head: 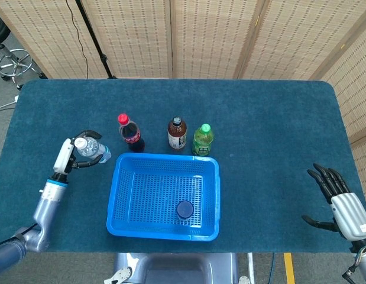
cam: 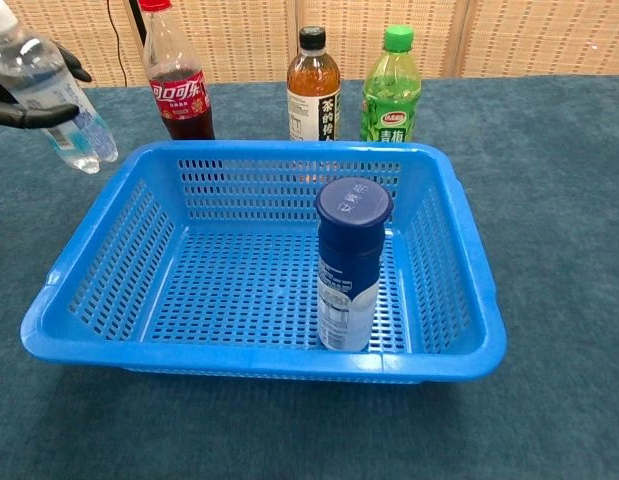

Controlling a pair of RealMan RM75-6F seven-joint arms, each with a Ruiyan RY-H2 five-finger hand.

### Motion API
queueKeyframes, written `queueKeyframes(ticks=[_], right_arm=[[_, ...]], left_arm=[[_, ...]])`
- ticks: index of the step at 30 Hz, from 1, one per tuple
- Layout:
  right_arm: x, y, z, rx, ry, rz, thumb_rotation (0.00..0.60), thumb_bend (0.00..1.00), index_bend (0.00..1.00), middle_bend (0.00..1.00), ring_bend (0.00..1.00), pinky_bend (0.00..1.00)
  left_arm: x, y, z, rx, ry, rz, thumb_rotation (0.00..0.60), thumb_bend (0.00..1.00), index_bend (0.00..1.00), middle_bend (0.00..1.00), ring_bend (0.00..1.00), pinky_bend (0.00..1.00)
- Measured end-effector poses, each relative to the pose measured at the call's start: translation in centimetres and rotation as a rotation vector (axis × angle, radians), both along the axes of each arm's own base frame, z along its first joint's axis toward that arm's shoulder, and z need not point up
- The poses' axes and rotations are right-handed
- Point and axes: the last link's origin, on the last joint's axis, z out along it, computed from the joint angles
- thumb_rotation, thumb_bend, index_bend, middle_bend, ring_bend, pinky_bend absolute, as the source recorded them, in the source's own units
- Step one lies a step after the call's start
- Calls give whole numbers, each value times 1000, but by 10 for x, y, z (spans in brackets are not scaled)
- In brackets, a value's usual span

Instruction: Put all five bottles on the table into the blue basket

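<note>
Teal felt table (head: 259, 118) before wicker screens (head: 206, 35); left robot hand (head: 67, 155) holds water bottle (head: 91, 149), right robot hand (head: 342, 204) spread.

The basket (head: 165, 195) sits on the worktop (head: 265, 118), well to the right of the left robot hand (head: 67, 155) and well to the left of the right robot hand (head: 342, 204). One bottle with a wide cap (cam: 349, 265) stands upright inside the basket, toward the side nearer the right robot hand. Three bottles stand in a row just behind the basket: the cola bottle (head: 130, 132) nearest the left robot hand, the tea bottle (head: 177, 134) in the middle, then the green-cap bottle (head: 202, 139). The water bottle (head: 91, 149) is tilted in the left robot hand, off the worktop, just left of the basket.
</note>
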Motion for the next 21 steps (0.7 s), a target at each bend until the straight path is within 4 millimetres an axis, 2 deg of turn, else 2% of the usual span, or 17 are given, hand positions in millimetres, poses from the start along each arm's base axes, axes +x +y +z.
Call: queueKeyframes(ticks=[5,10,15,21], right_arm=[[1,0,-3,5,7,3,600,0,0,0,0,0],[3,1,-6,15,17,4,600,0,0,0,0,0],[3,1,-6,11,16,3,600,0,0,0,0,0],[1,0,-4,8,11,-2,600,0,0,0,0,0]], left_arm=[[21,-22,31,-8,-56,-97,600,286,425,386,327,435],[54,-55,41,-106,-69,-217,600,284,424,386,327,435],[81,-80,26,-211,-7,-302,600,279,421,386,327,435],[100,-91,-13,-317,69,-349,600,273,414,386,327,435]])
